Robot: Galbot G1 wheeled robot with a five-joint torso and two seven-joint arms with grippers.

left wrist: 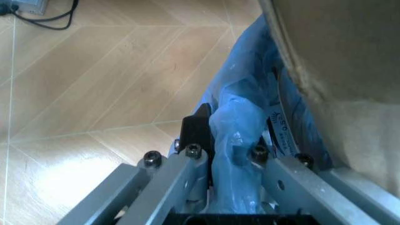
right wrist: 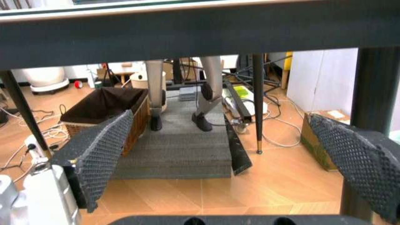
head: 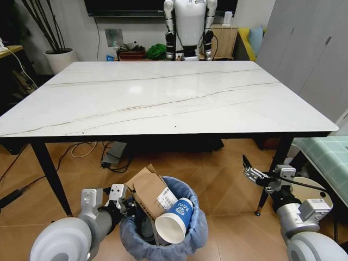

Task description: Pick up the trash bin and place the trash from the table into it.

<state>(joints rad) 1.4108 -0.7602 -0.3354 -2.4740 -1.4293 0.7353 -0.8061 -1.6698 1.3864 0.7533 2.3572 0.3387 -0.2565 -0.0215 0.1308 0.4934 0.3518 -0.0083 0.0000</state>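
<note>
Crinkly light blue bag plastic lines the trash bin (head: 163, 231), which sits low in front of the robot, below the near edge of the table (head: 163, 92). Head view: left gripper (head: 124, 205) pinches the bin's left rim. In the bin: brown cardboard box (head: 148, 190), upright and tilted; white and blue paper cup (head: 175, 220) on its side. Right gripper (head: 251, 173) hangs apart at right, beside a black slanted table leg. Tabletop white marble-look, thin dark veins. Floor wooden herringbone.

Left wrist view: black fingers (left wrist: 195, 129) clamped on bag-wrapped rim (left wrist: 234, 140); cardboard alongside.

Right wrist view: textured pads (right wrist: 103, 152) spread wide, holding nothing, under the table's dark edge.
</note>
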